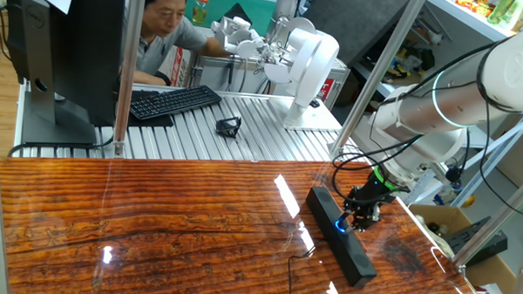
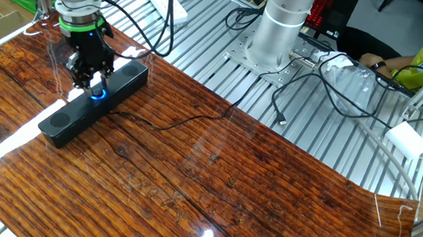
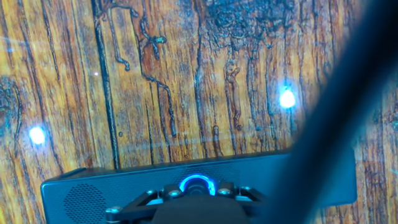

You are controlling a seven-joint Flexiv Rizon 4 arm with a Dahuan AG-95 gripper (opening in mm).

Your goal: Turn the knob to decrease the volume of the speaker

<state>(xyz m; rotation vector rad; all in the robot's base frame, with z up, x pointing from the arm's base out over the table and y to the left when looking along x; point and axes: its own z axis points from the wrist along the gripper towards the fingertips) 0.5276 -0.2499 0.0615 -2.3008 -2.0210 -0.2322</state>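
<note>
Even overhead light falls on my glossy wooden table (image 1: 154,222), throwing white glare patches in both fixed views. My hand view is bluer, with two bright spots; a dark, defocused band crosses its right side.

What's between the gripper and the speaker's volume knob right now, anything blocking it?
Nothing visible. The gripper points straight down at the blue-lit knob on the speaker, its fingers either side of it. The speaker's cable trails away across the table.

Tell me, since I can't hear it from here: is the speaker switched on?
On, apparently: a blue ring glows around the knob on the speaker.
</note>
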